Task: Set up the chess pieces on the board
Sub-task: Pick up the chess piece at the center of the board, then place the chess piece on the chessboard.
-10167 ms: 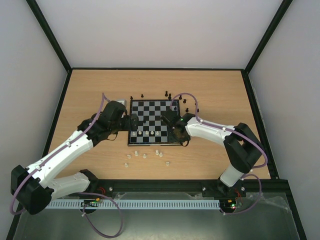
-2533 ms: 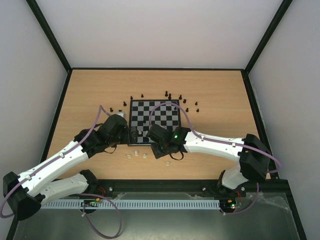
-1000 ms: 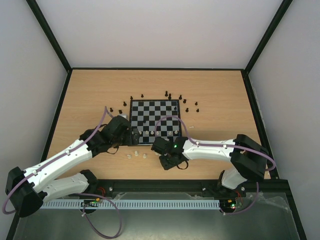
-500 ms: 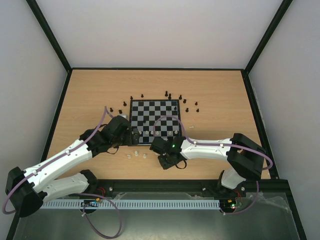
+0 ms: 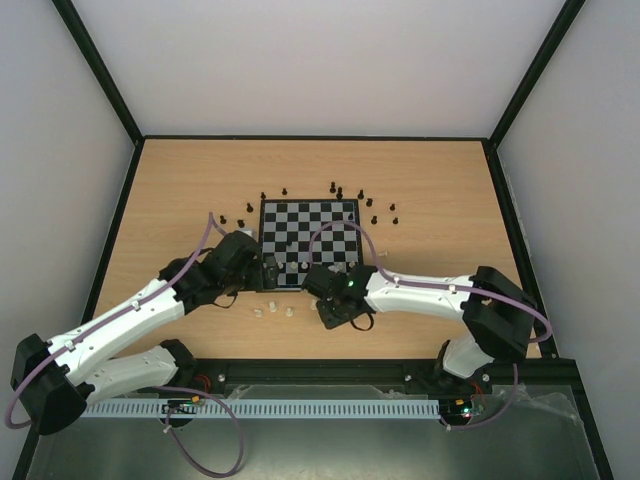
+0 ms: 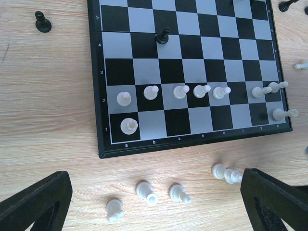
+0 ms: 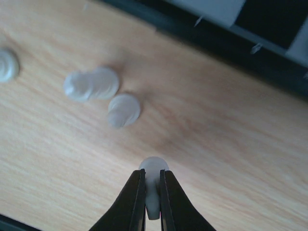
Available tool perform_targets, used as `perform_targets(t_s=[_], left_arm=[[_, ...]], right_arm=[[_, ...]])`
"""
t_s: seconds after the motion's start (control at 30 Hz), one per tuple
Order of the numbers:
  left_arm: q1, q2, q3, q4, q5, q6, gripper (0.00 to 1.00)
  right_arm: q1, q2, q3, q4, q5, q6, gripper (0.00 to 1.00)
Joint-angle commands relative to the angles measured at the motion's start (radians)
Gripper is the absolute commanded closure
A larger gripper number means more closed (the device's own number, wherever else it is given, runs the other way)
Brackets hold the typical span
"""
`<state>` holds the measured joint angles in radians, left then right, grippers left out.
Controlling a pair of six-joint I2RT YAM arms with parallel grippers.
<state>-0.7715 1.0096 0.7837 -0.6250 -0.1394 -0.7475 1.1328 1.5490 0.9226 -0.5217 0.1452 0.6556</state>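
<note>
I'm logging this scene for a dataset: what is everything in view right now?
Small black-and-silver chequered chessboard: one, mid-table.
Cream-white chess pieces on the board: nine visible, on its two near rows.
Loose cream-white pieces: several, on the wood before the board's near edge.
Black chess pieces: about a dozen, on the table round the board's far and side edges; one black pawn on a board square.
Light wooden tabletop: one, under everything.
Left gripper: open, at the board's near left corner.
Right gripper: shut on one held cream-white piece, beside the loose ones.
</note>
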Motion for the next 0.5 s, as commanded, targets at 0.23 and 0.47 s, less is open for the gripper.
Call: perform_targets(t_s=[0.23,0.47], left_arm=[[0.041,0.004,-0.001,-0.01,0.012,0.03,0.01],[0.059,0.015,0.009,-0.008,0.02,0.039,0.01]], right_arm=[[-0.181,0.022,0.173,-0.103,0.09,-0.089,0.95],[-0.252,0.124,0.239,-0.079,0.062,-0.15,0.95]])
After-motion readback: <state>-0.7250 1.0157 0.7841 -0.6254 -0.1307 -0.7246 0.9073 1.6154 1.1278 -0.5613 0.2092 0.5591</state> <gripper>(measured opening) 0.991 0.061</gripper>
